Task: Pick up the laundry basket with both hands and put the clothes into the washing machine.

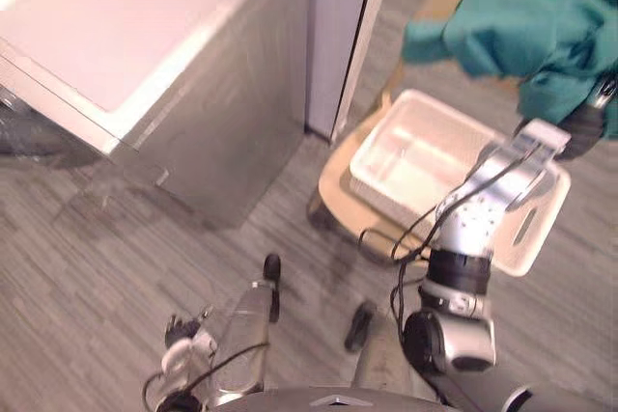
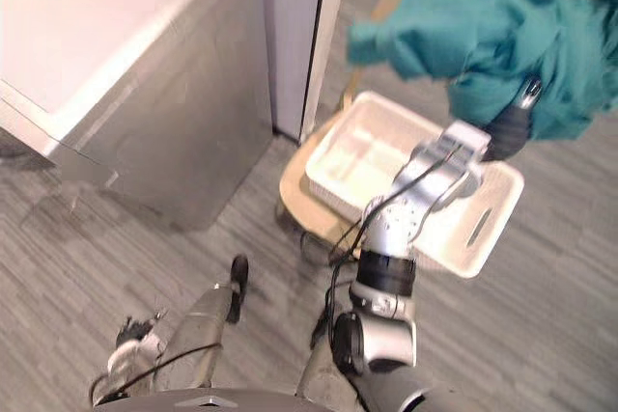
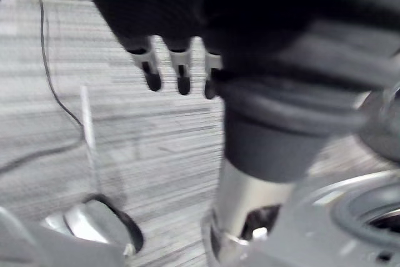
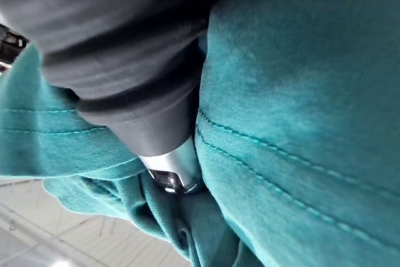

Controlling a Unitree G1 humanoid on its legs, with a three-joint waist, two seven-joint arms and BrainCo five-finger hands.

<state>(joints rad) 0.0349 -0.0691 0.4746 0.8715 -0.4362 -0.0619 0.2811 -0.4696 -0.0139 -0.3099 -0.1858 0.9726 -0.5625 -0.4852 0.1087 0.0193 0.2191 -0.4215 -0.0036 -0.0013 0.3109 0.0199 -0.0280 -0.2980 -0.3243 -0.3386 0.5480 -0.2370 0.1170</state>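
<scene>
A teal garment (image 1: 526, 31) hangs bunched in the air above the white laundry basket (image 1: 410, 156). My right hand (image 1: 587, 127) is raised at the garment's lower edge. In the right wrist view a finger (image 4: 169, 167) is tucked into the teal garment's (image 4: 294, 123) folds, so this hand is shut on it. The basket looks empty and rests on a round wooden stool (image 1: 333, 190) right of the washing machine (image 1: 145, 36). My left hand (image 3: 156, 4) hangs low over the grey floor, fingers (image 3: 180, 73) straight, holding nothing.
The washing machine has a white top and a grey side wall (image 1: 232, 113); its dark front (image 1: 24, 127) shows at the far left. A white upright panel (image 1: 338, 36) stands between the machine and the stool. Grey plank floor (image 1: 116, 267) lies in front.
</scene>
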